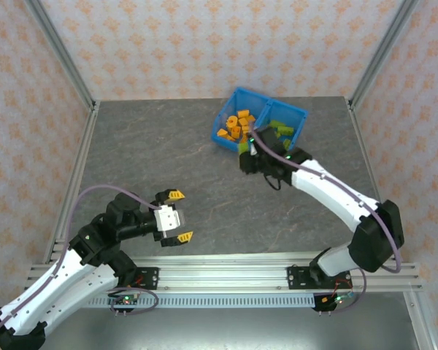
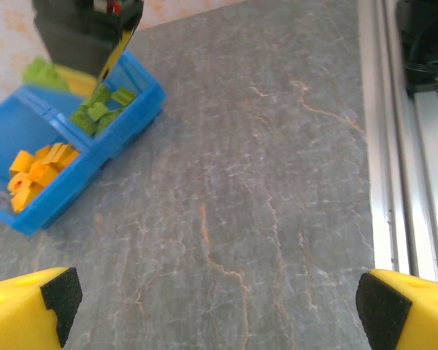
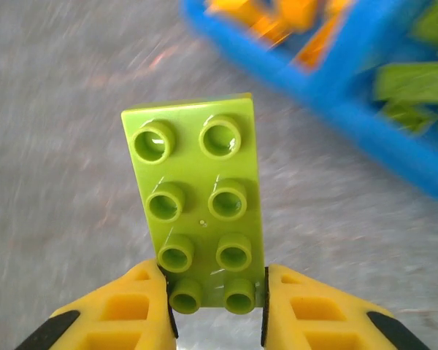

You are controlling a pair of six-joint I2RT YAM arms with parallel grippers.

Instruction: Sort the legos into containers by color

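A lime green flat lego, two studs wide, is pinched at its near end by my right gripper, which is shut on it above the grey table. From above, this gripper hangs just in front of the blue bin. The left container holds orange legos, and the right one holds green legos. My left gripper is wide open and holds nothing, well above the table far from the bin. Its yellow fingertips frame bare tabletop.
In the left wrist view the bin lies at the upper left, with the right arm's gripper over it. An aluminium rail runs along the table's near edge. Frame posts and patterned walls enclose the table.
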